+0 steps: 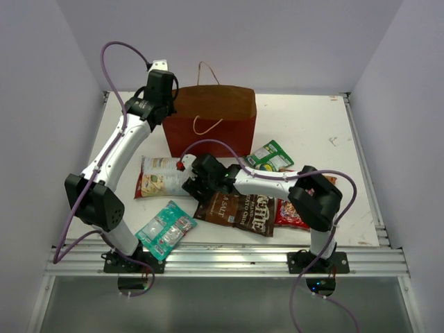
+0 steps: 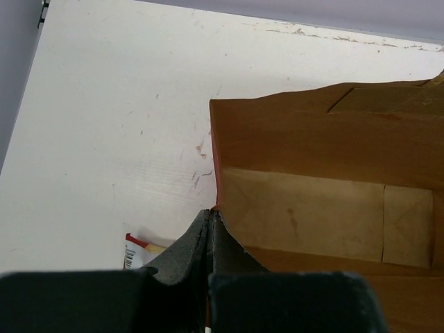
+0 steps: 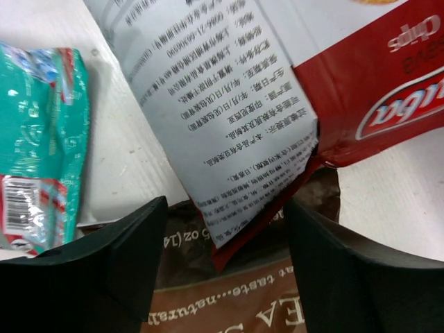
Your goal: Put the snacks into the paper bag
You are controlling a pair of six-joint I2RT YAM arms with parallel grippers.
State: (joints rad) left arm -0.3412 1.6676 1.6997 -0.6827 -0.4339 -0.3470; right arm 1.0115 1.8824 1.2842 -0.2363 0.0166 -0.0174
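Nearest the arm bases, flat on the table (image 1: 316, 128): one teal packet (image 1: 166, 229), fully in view. Just beyond, one dark brown bag (image 1: 239, 211), its left end under the right claw (image 3: 227, 208). Beside it, one red candy bag (image 1: 288, 216), mostly hidden beneath the elbow of the right arm (image 1: 316, 198). Right claw's fingers spread apart, straddling a corner of the one white chip bag (image 1: 158, 175) without clamping it. Small print there upside down, and cut off at the frame edge in the wrist view. Farther back on the right, one green-white packet (image 1: 269, 156), lying apart from the rest. Five packets counted, all outside the paper bag (image 1: 211, 119). Farthest, standing upright with mouth open: that one bag. Left claw (image 2: 210, 223) pressed together right at the near corner of its rim; cannot tell whether any paper is pinched between.
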